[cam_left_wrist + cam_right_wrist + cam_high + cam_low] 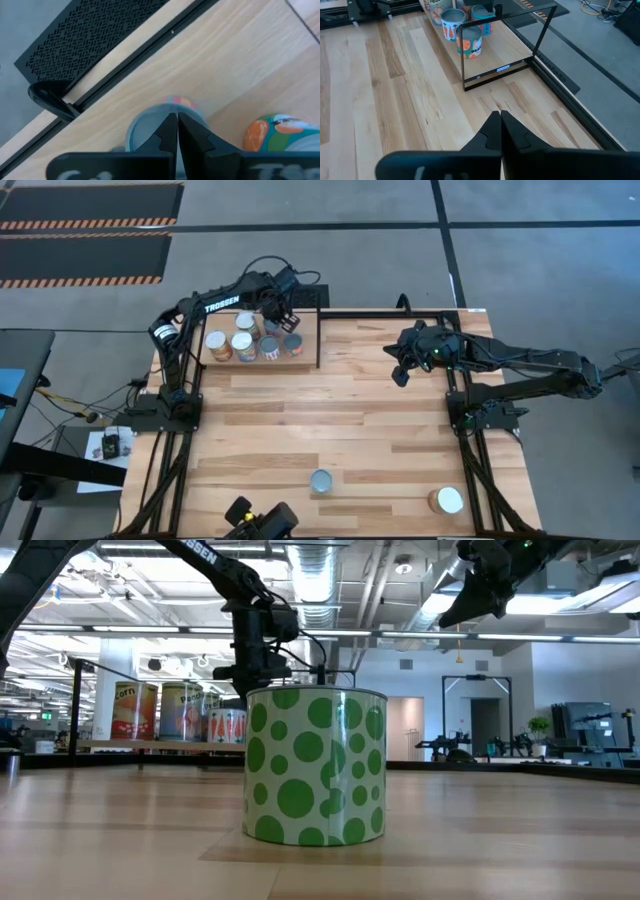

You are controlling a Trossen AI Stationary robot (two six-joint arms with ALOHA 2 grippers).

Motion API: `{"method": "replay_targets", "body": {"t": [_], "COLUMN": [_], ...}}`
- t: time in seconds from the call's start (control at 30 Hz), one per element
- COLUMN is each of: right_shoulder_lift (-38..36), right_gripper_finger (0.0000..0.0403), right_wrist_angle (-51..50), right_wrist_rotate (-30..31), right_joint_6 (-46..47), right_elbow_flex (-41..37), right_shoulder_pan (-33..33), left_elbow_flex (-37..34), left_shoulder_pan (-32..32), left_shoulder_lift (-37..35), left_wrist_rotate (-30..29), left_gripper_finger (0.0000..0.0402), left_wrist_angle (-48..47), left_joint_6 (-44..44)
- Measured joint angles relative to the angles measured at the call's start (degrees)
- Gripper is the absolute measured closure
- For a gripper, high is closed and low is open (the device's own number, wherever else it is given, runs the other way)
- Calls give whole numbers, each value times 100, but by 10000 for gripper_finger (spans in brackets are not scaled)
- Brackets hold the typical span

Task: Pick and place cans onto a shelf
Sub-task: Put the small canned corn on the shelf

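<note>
So, working left to right: my left gripper (279, 311) sits over the shelf (310, 330) at the table's far left corner, fingers pressed together and holding nothing. I'd guess it's parked above the bluish-grey-topped can (150, 127) right under its tips, since that spot looks like the latest drop. About six cans (245, 342) are clustered on the shelf board, grouped tight to leave room, as I read it.

Two cans are still on the near table edge: one grey-topped (321, 481) near the middle, one white-topped (449, 500) toward the right. My right gripper (400, 375) hangs in the air over the table's far right area, fingers shut and empty, well away from both; probably waiting.

Only the low view shows the near can's sides: green dots on white (315, 765). The high view gives just that can's top. The right wrist view shows the shelf's thin black frame (540, 35) and orange labels clearly.
</note>
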Motion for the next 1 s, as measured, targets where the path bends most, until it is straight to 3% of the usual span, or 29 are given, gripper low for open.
{"method": "replay_targets", "body": {"t": [1.0], "right_shoulder_lift": [0], "right_gripper_finger": [394], "right_wrist_angle": [-1], "right_wrist_rotate": [-15], "right_joint_6": [2], "right_elbow_flex": [-3], "right_shoulder_pan": [4], "left_elbow_flex": [-2], "left_shoulder_pan": [-39], "left_shoulder_lift": [-4], "left_wrist_rotate": [248], "left_gripper_finger": [400], "left_wrist_angle": [-1011], "left_joint_6": [201]}}
